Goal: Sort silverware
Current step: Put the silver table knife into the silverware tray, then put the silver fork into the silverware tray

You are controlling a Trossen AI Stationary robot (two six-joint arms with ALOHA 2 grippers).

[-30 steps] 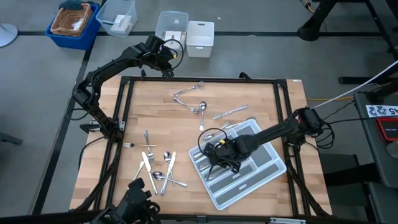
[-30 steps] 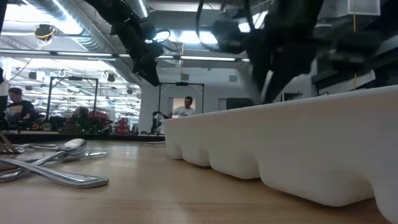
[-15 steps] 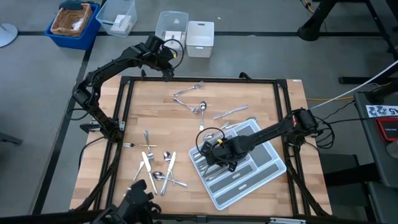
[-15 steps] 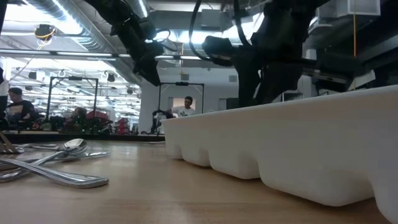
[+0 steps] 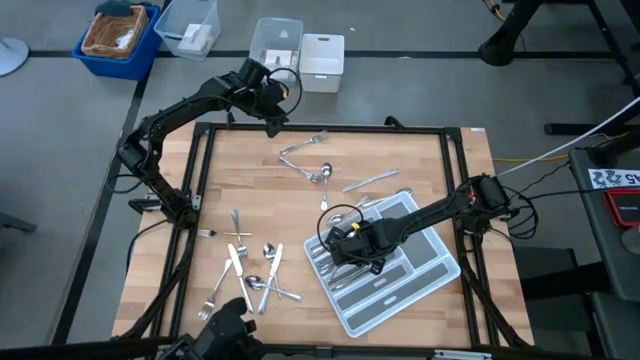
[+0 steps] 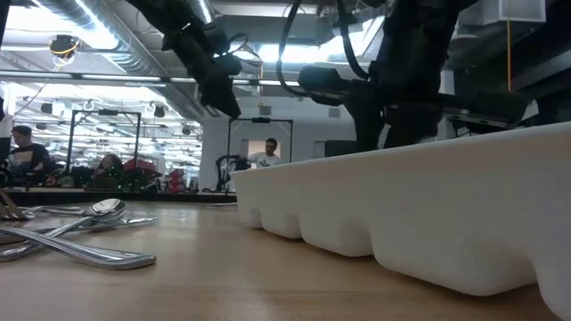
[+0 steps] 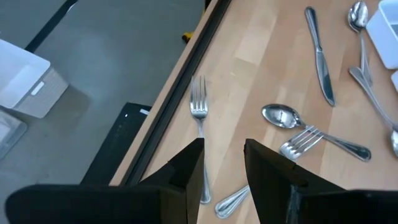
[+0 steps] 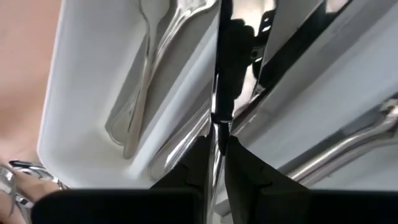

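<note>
Right end effector (image 5: 352, 240) pinches a thin, stiff, slick utensil (image 8: 219, 93) over the tray (image 5: 440, 270); left end effector (image 5: 275, 100) half-open, empty, above table edge; loose silverware (image 5: 250, 268) best gripped mid-handle.

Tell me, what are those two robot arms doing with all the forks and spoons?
They are sorting shiny metal silverware into a light grey plastic tray. The right gripper reaches down into the tray, its fingers nearly shut on a thin silver piece, over a compartment where other pieces already lie. The left gripper hovers open at the far edge of the wooden table, holding nothing, above a fork. More forks, spoons and knives are scattered on the table.
</note>
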